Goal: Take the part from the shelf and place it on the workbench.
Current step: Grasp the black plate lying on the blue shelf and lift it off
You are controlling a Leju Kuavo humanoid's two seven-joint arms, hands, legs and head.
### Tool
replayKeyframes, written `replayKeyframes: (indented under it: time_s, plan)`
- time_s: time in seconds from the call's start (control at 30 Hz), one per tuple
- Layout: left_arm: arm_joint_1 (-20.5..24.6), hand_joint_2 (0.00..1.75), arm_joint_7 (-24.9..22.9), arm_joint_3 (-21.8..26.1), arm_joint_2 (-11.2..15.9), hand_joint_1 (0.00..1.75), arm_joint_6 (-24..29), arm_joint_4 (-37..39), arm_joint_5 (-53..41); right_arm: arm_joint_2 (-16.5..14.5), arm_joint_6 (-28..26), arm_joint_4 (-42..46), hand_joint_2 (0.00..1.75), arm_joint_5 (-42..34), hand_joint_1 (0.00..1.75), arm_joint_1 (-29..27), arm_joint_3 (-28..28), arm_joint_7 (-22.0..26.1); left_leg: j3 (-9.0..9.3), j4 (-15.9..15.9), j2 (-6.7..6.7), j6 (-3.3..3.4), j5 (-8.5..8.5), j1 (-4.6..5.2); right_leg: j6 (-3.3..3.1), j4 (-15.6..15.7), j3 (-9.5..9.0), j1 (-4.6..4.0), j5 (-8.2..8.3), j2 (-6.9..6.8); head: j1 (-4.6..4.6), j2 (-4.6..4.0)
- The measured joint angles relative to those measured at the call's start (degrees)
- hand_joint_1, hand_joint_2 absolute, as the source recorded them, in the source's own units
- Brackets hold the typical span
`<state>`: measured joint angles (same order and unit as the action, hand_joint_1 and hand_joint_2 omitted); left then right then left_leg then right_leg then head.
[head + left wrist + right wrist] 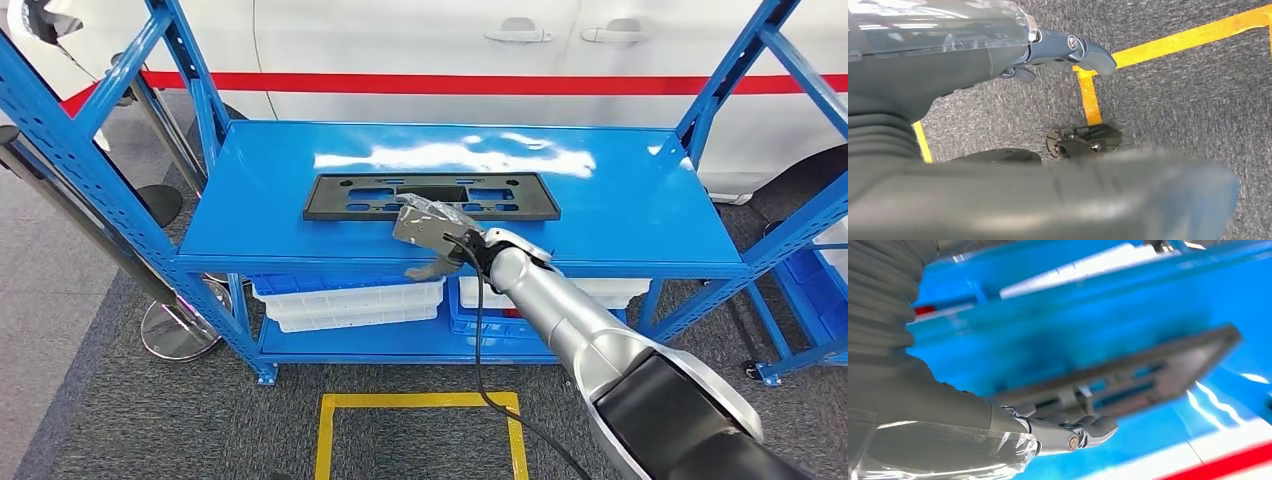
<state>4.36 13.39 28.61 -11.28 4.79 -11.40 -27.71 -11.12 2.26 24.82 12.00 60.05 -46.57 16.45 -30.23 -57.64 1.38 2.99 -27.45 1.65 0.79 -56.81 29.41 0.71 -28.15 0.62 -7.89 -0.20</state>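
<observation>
On the top board of the blue shelf point(620, 215) lies the part point(430, 196), a flat black plastic frame with rectangular cut-outs, lying lengthwise left to right, a little left of the board's middle and closer to the near edge than the far one. Over its near edge comes the right robot hand point(432, 238), reaching in from the lower right on a silver arm, a black cable trailing off the wrist. From the head view the robot hand sits at the middle of the part's near side, its plastic-wrapped back turned up and its thumb hanging down in front of the shelf edge. From the right wrist view the fingers point(1098, 425) are spread just beside the part's edge; whether they touch it, I cannot tell, and nothing is gripped.

Down low, the left robot hand point(1058, 55) hangs above grey carpet and a yellow floor line point(1188, 42), fingers loosely apart, holding nothing.

Under the top board, white bins point(345, 300) sit on the lower level. Beyond the shelf stands a white car point(520, 50) behind a red barrier belt.
</observation>
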Motion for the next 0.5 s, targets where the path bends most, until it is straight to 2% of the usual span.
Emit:
replayKeyframes:
  time_s: [0.1, 0.3, 0.4, 0.5]
  plan:
    - [-0.02, 0.00, 0.20, 0.03, 0.00, 0.00, 0.14, 0.03, 0.08, 0.13, -1.46, 1.14, 1.75, 1.88, 0.00, 0.89, -0.28, -0.28, 0.00, 0.00, 0.00, 0.00, 0.00, 0.00, 0.00, 0.00, 0.00, 0.00, 0.00, 0.00, 0.00, 0.00]
    - [-0.01, 0.00, 0.15, 0.04, -0.02, 0.00, 0.15, 0.06, -0.07, 0.15, -8.25, 1.49, 1.75, 9.08, 0.00, 1.45, -4.36, -0.82, 0.00, 0.00, 0.00, 0.00, 0.00, 0.00, 0.00, 0.00, 0.00, -0.01, 0.00, -0.01, 0.00, 0.01]
    - [0.01, 0.00, -0.08, 0.04, -0.02, 0.00, 0.04, 0.06, -0.27, 0.14, -8.29, 1.47, 1.75, 9.55, 0.00, 1.07, -5.93, -0.84, 0.00, 0.00, 0.01, 0.00, 0.00, 0.00, 0.00, 0.00, 0.00, 0.00, 0.00, -0.01, 0.00, 0.00]
    - [0.06, 0.00, -0.31, 0.04, -0.02, 0.00, -0.09, 0.06, -0.48, 0.13, -4.94, 1.34, 1.75, 7.30, 0.00, 0.73, -6.53, -0.93, 0.00, 0.00, 0.01, 0.00, 0.00, 0.00, 0.00, 0.00, 0.00, 0.00, 0.00, -0.01, 0.00, 0.00]
